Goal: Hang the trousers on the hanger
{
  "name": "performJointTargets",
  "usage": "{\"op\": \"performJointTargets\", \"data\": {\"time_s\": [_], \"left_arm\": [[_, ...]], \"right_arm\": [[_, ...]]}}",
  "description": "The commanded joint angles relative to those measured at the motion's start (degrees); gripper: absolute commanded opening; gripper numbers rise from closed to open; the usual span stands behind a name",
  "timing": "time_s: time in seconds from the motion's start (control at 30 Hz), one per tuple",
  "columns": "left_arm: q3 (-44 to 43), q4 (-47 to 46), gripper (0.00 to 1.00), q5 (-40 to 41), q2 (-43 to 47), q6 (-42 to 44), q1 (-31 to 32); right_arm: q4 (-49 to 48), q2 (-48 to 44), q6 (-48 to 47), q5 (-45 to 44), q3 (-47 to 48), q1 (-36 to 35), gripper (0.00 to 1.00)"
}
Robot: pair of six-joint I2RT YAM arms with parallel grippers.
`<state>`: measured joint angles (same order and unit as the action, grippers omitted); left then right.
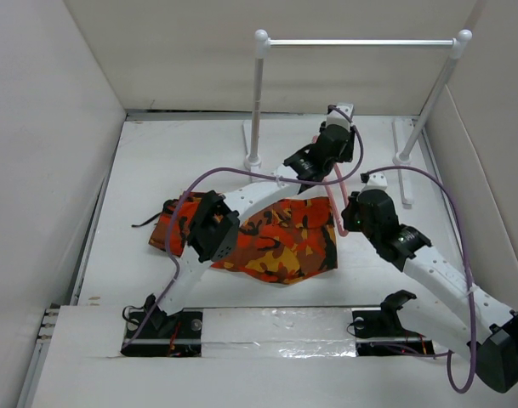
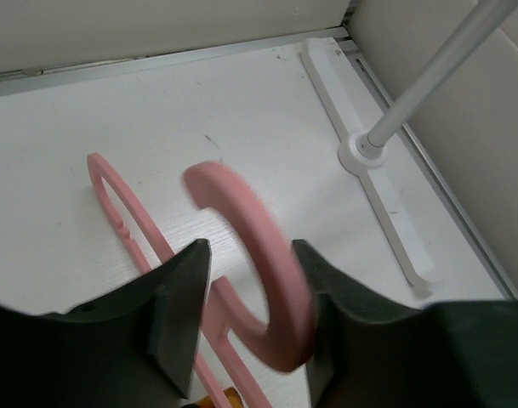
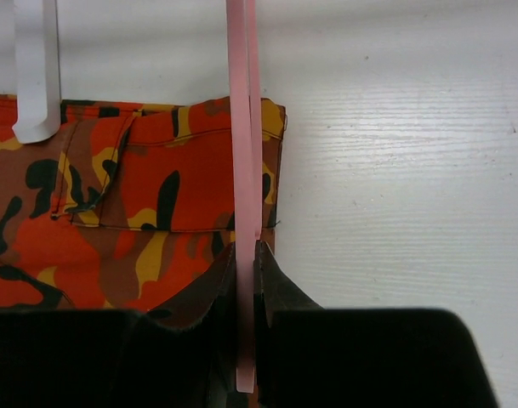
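The camouflage trousers [image 1: 276,242] lie flat on the table; their waistband edge shows in the right wrist view [image 3: 114,212]. The pink hanger [image 1: 336,200] is held in the air at the trousers' right edge, hook toward the back. My left gripper [image 1: 327,160] is open with its jaws around the curved hook [image 2: 259,246]; the hook rests against the right finger and a gap is left on the other side [image 2: 250,280]. My right gripper [image 1: 348,217] is shut on a thin bar of the hanger [image 3: 239,127], seen edge-on between the fingertips [image 3: 246,263].
The white rail [image 1: 361,41] on two posts stands at the back; its right base foot [image 2: 373,170] lies just beyond the left gripper. Another white foot [image 3: 33,68] lies over the trousers' top edge. White walls close in the table on three sides.
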<state>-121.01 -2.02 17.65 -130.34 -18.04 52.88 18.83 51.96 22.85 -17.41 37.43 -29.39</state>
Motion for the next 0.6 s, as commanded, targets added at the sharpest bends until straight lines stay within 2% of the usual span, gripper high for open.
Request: {"op": "performJointTargets", "data": {"time_s": [0.0,0.07,0.1,0.13,0.2,0.3,0.33,0.47,0.53,0.57], "left_arm": [[-5.54,1.75,0.36,5.89,-1.31,1.96,0.12],[-5.99,1.85,0.26,6.95,-1.75,2.31,0.12],[-6.08,1.85,0.11,7.92,-1.67,2.4,0.12],[-5.82,3.5,0.03,8.19,-1.32,2.14,0.12],[-1.37,3.17,0.0,8.89,1.22,1.52,0.12],[11.2,-3.06,0.0,7.59,8.42,-1.02,0.12],[14.02,-4.73,0.0,7.14,10.35,-2.16,-0.41],[27.82,-15.87,0.0,4.5,20.28,-9.01,-0.41],[33.63,-20.54,0.0,3.97,22.32,-13.76,0.29],[35.39,-22.05,0.0,3.62,23.98,-15.51,1.07]], "right_arm": [[-0.99,-1.08,0.79,-2.19,-0.69,-1.2,0.0],[-0.55,-1.25,0.97,-3.33,-0.69,-1.81,0.0],[-0.46,-1.34,1.05,-3.51,-0.69,-1.81,0.0],[-0.29,-1.51,1.23,-3.6,-0.69,-2.34,0.0],[-0.11,-1.87,1.32,-4.65,-0.78,-2.34,0.02],[-0.2,-2.92,1.23,-4.74,-0.87,-2.34,0.3],[-0.02,-3.27,0.97,-4.57,-0.69,-2.34,0.45],[2.78,-6.78,0.71,-2.28,1.15,-2.87,0.68],[4.89,-10.12,0.7,-2.01,2.03,-2.87,0.78],[5.51,-11.26,0.7,-1.67,2.9,-2.87,0.8]]}}
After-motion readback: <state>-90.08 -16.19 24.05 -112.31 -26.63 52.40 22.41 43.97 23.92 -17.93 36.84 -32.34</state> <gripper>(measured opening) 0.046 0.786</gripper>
